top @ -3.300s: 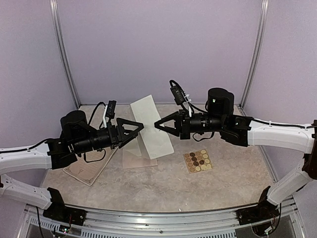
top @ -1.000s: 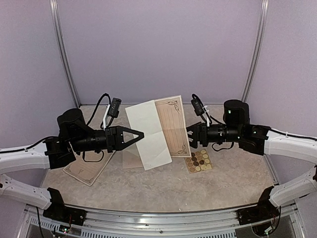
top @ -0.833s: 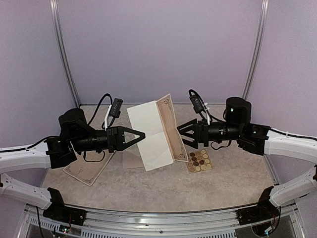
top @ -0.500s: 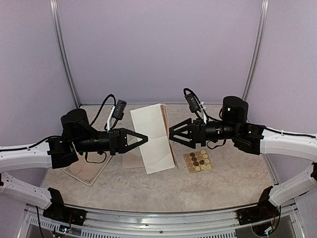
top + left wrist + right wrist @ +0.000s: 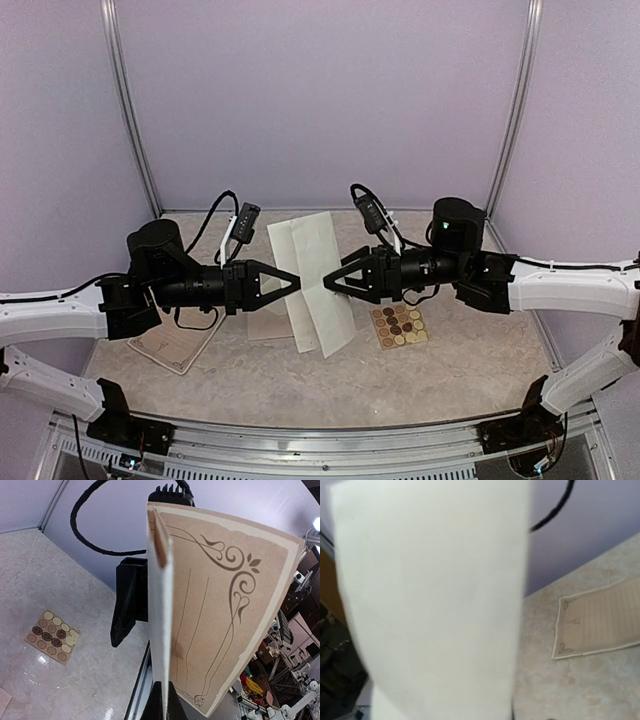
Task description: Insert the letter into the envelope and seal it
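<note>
Left fingers (image 5: pixel 272 271) clamped on the folded letter (image 5: pixel 310 250), held upright above the tabletop (image 5: pixel 450 370). Right fingers (image 5: pixel 350 268) sit at its 3 o'clock edge; grip cannot be determined.

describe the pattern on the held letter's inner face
Letter: tan, brown corner scrolls, ruled lines; left wrist view.

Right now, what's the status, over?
Left claw shut on folded letter, held upright. Right claw at its other side, grip unclear. Envelope on table below.

L arm (image 5: pixel 55 312) & R arm (image 5: pixel 570 285): white link shells, blk motor housings, blk triangular L gripper (image 5: pixel 296 281)/R gripper (image 5: pixel 326 285), blk cable loops (image 5: pixel 74 515) at each wrist's 12 o'clock.
</note>
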`<act>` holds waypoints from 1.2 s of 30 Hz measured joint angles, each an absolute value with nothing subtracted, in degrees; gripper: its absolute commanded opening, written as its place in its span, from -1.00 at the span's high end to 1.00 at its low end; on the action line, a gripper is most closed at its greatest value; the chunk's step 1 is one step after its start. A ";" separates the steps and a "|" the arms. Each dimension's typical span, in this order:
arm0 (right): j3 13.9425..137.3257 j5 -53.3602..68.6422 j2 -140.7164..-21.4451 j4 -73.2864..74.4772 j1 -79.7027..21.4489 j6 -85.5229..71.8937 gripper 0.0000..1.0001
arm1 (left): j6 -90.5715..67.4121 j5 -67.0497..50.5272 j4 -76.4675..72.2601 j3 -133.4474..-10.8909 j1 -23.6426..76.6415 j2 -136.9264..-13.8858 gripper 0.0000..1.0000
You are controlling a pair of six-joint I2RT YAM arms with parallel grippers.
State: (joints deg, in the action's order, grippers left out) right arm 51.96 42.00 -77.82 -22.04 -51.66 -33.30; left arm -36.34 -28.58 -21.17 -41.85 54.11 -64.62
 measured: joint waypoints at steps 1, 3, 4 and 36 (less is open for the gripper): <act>51.96 42.15 -77.93 -22.39 -51.68 -33.45 0.08 | -36.34 -28.58 -21.19 -41.85 54.11 -64.62 1.00; 52.01 42.59 -78.22 -22.96 -51.70 -33.89 0.23 | -36.32 -28.58 -21.21 -41.85 54.11 -64.62 1.00; 52.01 42.78 -78.41 -23.22 -51.72 -34.15 0.31 | -36.32 -28.58 -21.21 -41.85 54.11 -64.62 1.00; 53.45 39.81 -79.18 -19.22 -51.96 -32.38 0.49 | -36.01 -22.65 -21.78 -42.30 54.48 -64.42 1.00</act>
State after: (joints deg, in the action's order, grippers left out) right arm 53.45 39.81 -79.18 -19.22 -51.96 -32.38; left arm -36.01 -22.65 -21.78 -42.30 54.48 -64.42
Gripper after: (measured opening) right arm 0.201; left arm 0.004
